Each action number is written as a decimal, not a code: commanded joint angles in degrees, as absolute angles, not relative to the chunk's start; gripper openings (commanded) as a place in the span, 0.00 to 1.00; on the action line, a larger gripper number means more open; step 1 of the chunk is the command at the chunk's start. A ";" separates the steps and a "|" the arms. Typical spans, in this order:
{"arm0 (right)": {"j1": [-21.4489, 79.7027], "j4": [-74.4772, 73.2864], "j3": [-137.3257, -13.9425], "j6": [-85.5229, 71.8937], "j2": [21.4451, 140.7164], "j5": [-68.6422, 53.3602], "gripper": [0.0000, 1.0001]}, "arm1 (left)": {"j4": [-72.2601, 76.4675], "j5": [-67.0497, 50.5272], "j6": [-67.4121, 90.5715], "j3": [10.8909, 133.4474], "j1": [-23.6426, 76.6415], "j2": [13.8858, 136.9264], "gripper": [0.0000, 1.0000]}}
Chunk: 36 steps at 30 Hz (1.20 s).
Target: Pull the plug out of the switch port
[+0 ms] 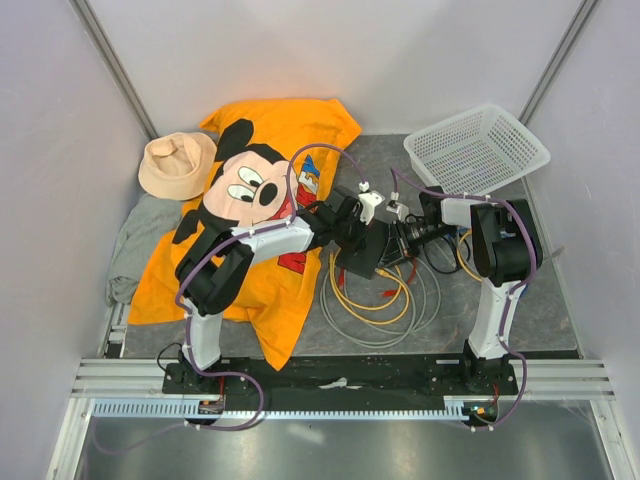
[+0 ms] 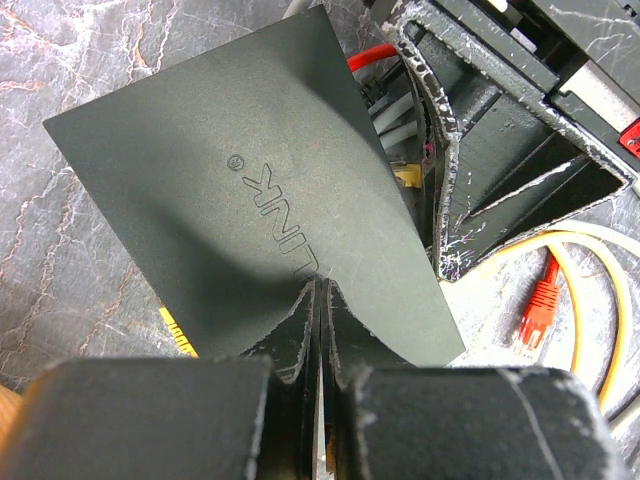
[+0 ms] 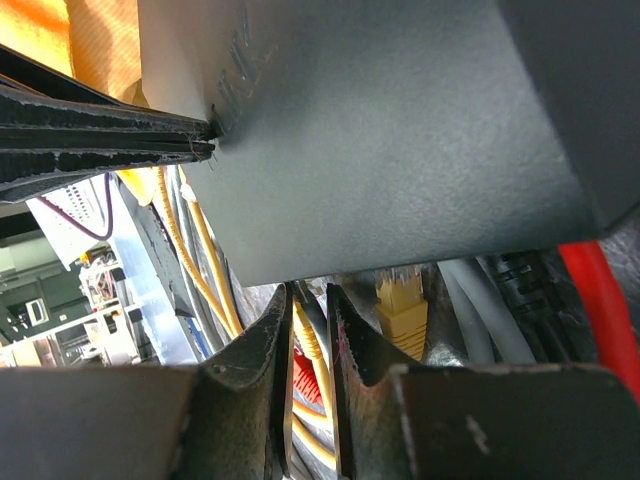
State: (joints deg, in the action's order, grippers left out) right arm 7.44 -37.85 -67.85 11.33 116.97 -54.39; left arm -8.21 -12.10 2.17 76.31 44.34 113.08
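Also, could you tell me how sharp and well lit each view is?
Top external: even light, sharp throughout. Left wrist: switch crisp, logo readable, shadow spreading from the left gripper. Right wrist: very close, right gripper dark and soft.

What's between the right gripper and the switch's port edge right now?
Right wrist view: only cable ends. A yellow plug sits at the switch just beyond the right gripper, with grey cables and a red cable beside it.

Flat matte-black switch (image 2: 250, 200), yellow plug (image 3: 403, 315) in port
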 commanded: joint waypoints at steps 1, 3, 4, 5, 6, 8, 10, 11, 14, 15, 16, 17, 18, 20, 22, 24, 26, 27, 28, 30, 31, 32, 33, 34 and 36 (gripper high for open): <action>7.56 -38.41 -67.59 15.64 119.62 -42.98 0.10 | -16.08 -8.09 1.93 73.13 44.21 115.75 0.02; 7.56 -39.02 -67.41 16.17 119.36 -42.72 0.10 | -15.91 -8.09 1.93 73.13 44.30 115.66 0.02; 7.56 -39.20 -67.50 16.17 119.36 -42.63 0.09 | -15.91 -8.00 1.93 73.04 44.30 115.66 0.02; 7.56 -39.63 -67.41 16.26 119.27 -42.54 0.09 | -15.91 -8.09 1.85 72.95 44.30 115.58 0.02; 7.56 -39.73 -67.24 16.35 119.09 -42.37 0.09 | -15.82 -8.09 1.76 72.95 44.30 115.66 0.01; 7.65 -40.08 -66.97 16.70 118.92 -42.19 0.09 | -15.82 -8.00 1.67 72.86 44.38 115.58 0.02; 7.56 -40.17 -66.62 16.70 118.65 -41.93 0.09 | -15.82 -7.91 1.67 72.86 44.38 115.58 0.02; 7.65 -40.25 -66.53 16.79 118.57 -41.92 0.09 | -15.73 -7.91 1.58 72.86 44.47 115.58 0.02; 7.56 -40.60 -66.45 16.96 118.21 -40.96 0.09 | -15.73 -7.82 1.41 72.95 44.56 115.40 0.02; 7.56 -40.69 -66.36 17.14 118.04 -40.52 0.09 | -15.73 -7.91 1.41 72.86 44.65 115.49 0.02; 7.56 -40.95 -66.36 17.40 117.86 -40.08 0.09 | -15.65 -7.91 1.41 72.77 44.74 115.49 0.01; 7.56 -40.96 -66.36 17.40 117.77 -39.56 0.08 | -15.56 -7.91 1.41 72.77 44.74 115.49 0.02; 7.56 -41.13 -66.36 17.40 117.69 -39.38 0.09 | -15.64 -7.82 1.41 72.69 44.82 115.49 0.02; 7.47 -41.39 -66.10 17.49 117.51 -39.11 0.08 | -15.47 -7.91 1.23 72.69 44.91 115.40 0.02; 7.47 -41.48 -65.92 17.58 117.42 -38.76 0.08 | -15.47 -7.82 1.06 72.69 45.09 115.40 0.02; 7.38 -41.66 -65.83 17.84 117.16 -38.15 0.08 | -15.47 -7.82 0.97 72.60 45.17 115.31 0.02; 7.47 -42.01 -65.57 18.10 116.99 -37.71 0.08 | -15.38 -7.65 0.79 72.51 45.26 115.22 0.02; 7.38 -42.19 -65.48 18.19 116.90 -37.36 0.08 | -15.29 -7.65 0.79 72.42 45.35 115.14 0.02; 7.47 -42.27 -65.39 18.28 116.89 -37.27 0.08 | -15.29 -7.73 0.79 72.42 45.35 115.05 0.01; 7.38 -42.27 -65.04 18.46 116.46 -37.00 0.08 | -15.03 -7.74 0.70 72.25 45.44 115.05 0.02; 7.30 -42.28 -64.95 18.46 116.46 -36.57 0.08 | -15.03 -7.65 0.62 72.16 45.53 114.96 0.02; 7.29 -42.28 -64.95 18.46 116.37 -36.30 0.08 | -15.12 -7.65 0.44 71.98 45.53 114.87 0.02; 7.21 -42.28 -64.86 18.54 116.28 -36.04 0.08 | -15.03 -7.65 0.44 71.90 45.61 114.87 0.02; 7.21 -42.36 -64.86 18.54 116.37 -35.51 0.08 | -15.03 -7.56 0.27 71.89 45.70 114.87 0.02; 7.12 -42.63 -65.04 18.63 116.45 -35.07 0.08 | -15.03 -7.47 0.18 71.54 45.88 114.79 0.02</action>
